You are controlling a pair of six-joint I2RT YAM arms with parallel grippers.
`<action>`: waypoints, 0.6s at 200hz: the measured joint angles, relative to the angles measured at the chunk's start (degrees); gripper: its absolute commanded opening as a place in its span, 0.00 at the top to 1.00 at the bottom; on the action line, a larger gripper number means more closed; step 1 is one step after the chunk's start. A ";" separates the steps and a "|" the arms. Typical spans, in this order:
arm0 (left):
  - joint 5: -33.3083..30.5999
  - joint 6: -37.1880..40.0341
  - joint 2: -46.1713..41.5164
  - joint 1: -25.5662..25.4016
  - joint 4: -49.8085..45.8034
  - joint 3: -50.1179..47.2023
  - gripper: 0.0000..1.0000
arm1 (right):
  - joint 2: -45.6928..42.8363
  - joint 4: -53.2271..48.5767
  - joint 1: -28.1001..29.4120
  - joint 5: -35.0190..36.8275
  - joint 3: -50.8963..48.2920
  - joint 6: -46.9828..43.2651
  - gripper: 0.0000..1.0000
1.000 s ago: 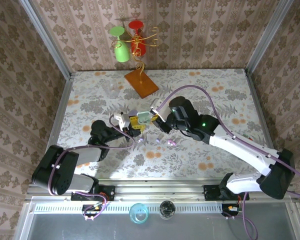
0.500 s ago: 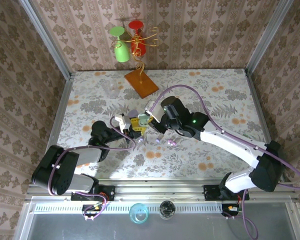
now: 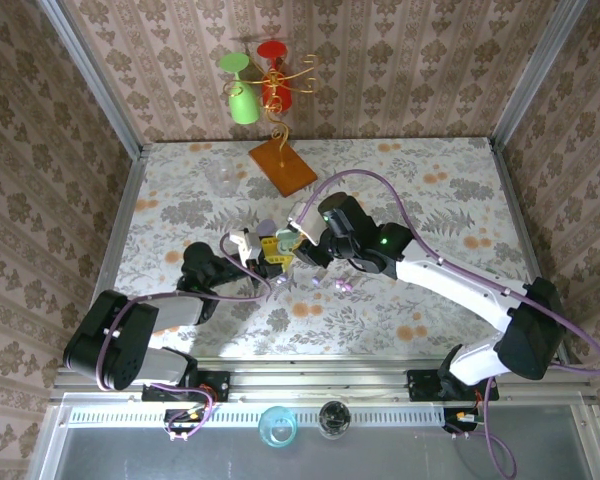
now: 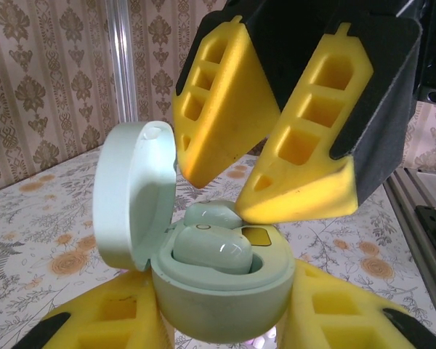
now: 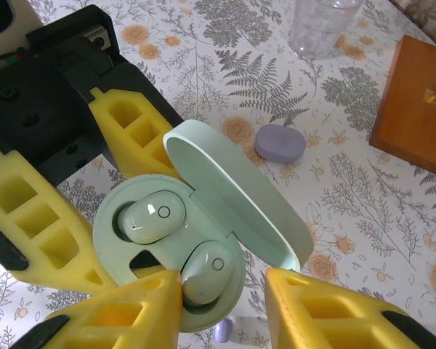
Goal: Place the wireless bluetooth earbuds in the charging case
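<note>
My left gripper (image 4: 225, 314) is shut on a mint green charging case (image 4: 225, 291) and holds it upright with the lid (image 4: 134, 193) flipped open. Two mint earbuds lie in the case's sockets: one (image 5: 149, 217) on the far side from my right gripper and one (image 5: 207, 270) on its near side. My right gripper (image 5: 221, 283) hovers over the case with its jaws apart. One yellow finger (image 5: 131, 309) touches the near earbud and the other finger (image 5: 327, 309) stands clear of it. From above, the case (image 3: 283, 240) sits between both grippers.
A shut lilac case (image 5: 280, 142) lies on the table behind. Tiny lilac and pink earbuds (image 3: 330, 287) are scattered under the right arm. A clear glass (image 3: 223, 180) and a wooden stand base (image 3: 282, 166) with hanging green and red glasses stand at the back.
The right gripper has moved left over the held case and its jaws have spread apart. The left gripper has stayed still with the case.
</note>
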 measured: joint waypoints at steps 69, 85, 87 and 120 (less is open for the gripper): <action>0.55 0.85 0.00 0.00 0.07 -0.15 0.73 | -9.05 4.52 -2.01 -8.09 -2.03 6.32 0.53; 1.29 1.09 0.00 0.00 0.07 -0.26 0.73 | -9.14 6.08 -2.67 -9.73 -1.77 9.40 0.56; 1.40 1.11 0.00 0.00 0.07 -0.26 0.73 | -9.05 6.05 -2.75 -9.92 -1.68 9.70 0.56; 3.58 1.66 0.00 0.00 0.07 -0.26 0.72 | -3.43 4.76 -4.68 -12.26 2.99 13.51 0.67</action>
